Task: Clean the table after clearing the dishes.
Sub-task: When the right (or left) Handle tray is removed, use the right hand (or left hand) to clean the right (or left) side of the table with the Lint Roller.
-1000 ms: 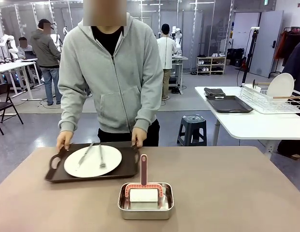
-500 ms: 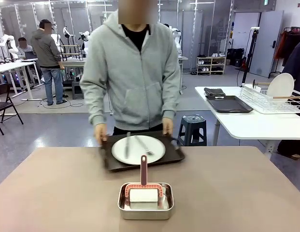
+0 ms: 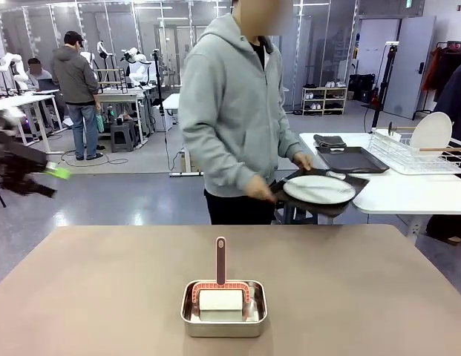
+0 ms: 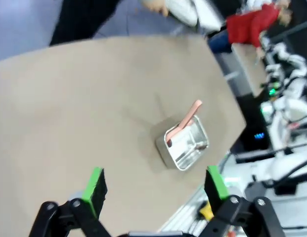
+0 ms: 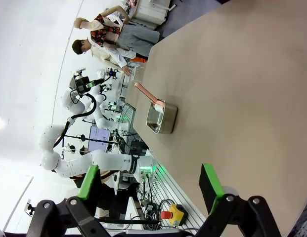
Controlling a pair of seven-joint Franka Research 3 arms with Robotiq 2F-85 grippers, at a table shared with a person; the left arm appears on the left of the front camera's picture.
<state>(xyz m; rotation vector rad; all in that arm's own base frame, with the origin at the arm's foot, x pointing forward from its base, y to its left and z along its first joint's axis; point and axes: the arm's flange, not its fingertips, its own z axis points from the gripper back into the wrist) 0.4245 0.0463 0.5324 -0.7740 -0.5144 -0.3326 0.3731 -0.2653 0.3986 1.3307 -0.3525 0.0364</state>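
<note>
The tan table (image 3: 104,289) carries a small steel pan (image 3: 224,309) with a pink-handled scrubber in it. A person stands beyond the far edge, turned to the right, holding a dark tray (image 3: 321,203) with a white plate (image 3: 319,188) on it, off the table. My left gripper (image 3: 56,174) shows blurred at the left edge, in the air. In the left wrist view my left gripper (image 4: 155,185) is open and empty, high above the table (image 4: 69,108) and the pan (image 4: 185,143). My right gripper (image 5: 149,181) is open and empty, far from the pan (image 5: 160,117).
A white-topped table (image 3: 393,189) stands to the right with another dark tray (image 3: 352,159) and a wire dish rack (image 3: 416,152) holding a white plate. A grey stool is behind the person. Other people stand far back on the left.
The person has lifted the tray with the plate off the tan table and carried it right, toward the white table. My left gripper has come into the front view at the left edge.
</note>
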